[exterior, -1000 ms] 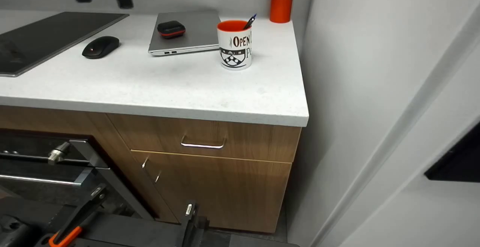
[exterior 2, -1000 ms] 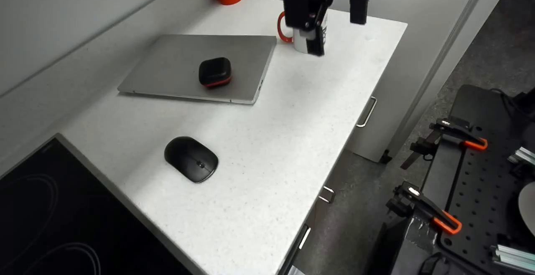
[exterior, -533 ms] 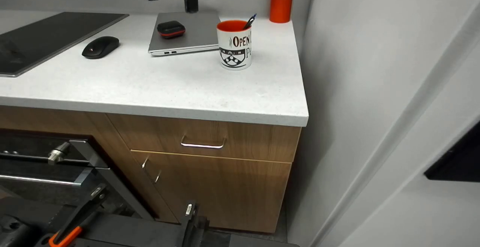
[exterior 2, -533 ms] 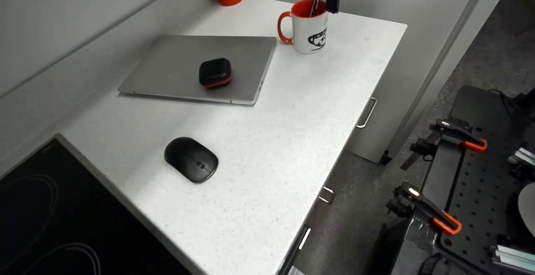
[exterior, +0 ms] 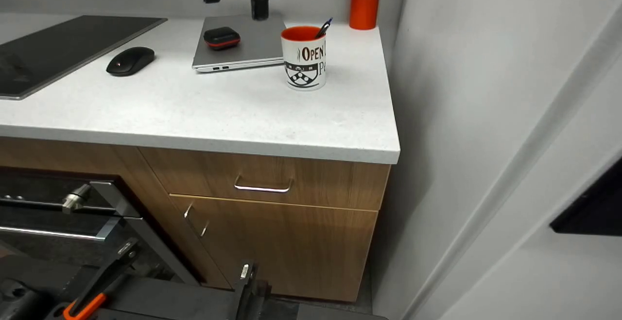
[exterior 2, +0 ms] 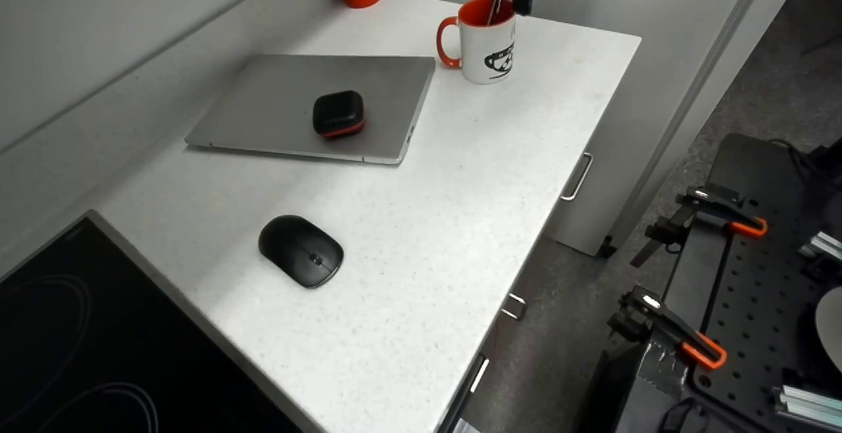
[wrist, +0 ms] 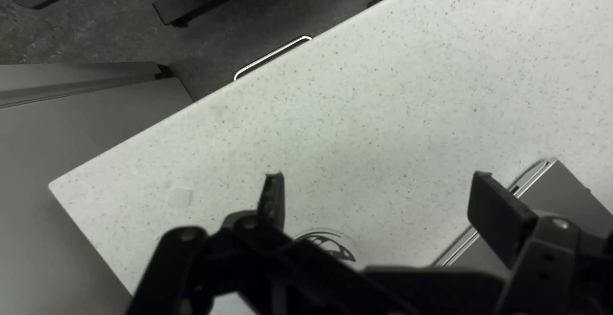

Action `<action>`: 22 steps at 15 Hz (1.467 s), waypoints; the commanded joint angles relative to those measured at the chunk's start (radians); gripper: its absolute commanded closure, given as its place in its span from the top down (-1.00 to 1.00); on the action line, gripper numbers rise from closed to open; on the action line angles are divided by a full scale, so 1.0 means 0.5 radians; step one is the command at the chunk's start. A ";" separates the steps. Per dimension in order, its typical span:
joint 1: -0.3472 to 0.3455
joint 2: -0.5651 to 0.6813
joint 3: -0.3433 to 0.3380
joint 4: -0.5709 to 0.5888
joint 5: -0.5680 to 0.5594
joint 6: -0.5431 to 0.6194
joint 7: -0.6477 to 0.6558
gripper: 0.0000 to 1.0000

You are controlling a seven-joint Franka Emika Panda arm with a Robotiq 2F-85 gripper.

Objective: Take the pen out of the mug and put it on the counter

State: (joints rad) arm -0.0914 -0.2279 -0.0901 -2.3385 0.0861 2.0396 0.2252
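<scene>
The white mug [exterior: 303,69] with red rim and inside stands upright on the white counter [exterior: 209,111]. It also shows in an exterior view [exterior 2: 487,54] and partly in the wrist view [wrist: 330,244], mostly hidden behind the gripper. The dark pen [exterior: 324,27] leans in the mug, its top above the rim; it also shows in an exterior view [exterior 2: 496,2]. It does not show in the wrist view. My gripper [wrist: 378,175] is open and empty above the counter. It also shows in both exterior views [exterior: 235,9] [exterior 2: 556,2]. One finger appears close to the pen in an exterior view.
A grey laptop [exterior 2: 276,91] with a black case [exterior 2: 338,114] on it lies beside the mug. A black mouse [exterior 2: 300,251], a dark cooktop [exterior: 73,47] and a red cylinder [exterior: 364,8] are on the counter. A wall [exterior: 461,91] stands past the counter's end.
My open gripper has moved right in an exterior view and away from in front of the mug in an exterior view, uncovering mug and pen. The mug and pen have not moved.
</scene>
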 commanded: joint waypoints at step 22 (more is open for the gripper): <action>-0.115 0.571 -0.133 0.286 0.275 0.612 -0.047 1.00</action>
State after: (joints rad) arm -0.1437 0.0296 -0.1593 -2.2162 0.1679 2.2990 0.2242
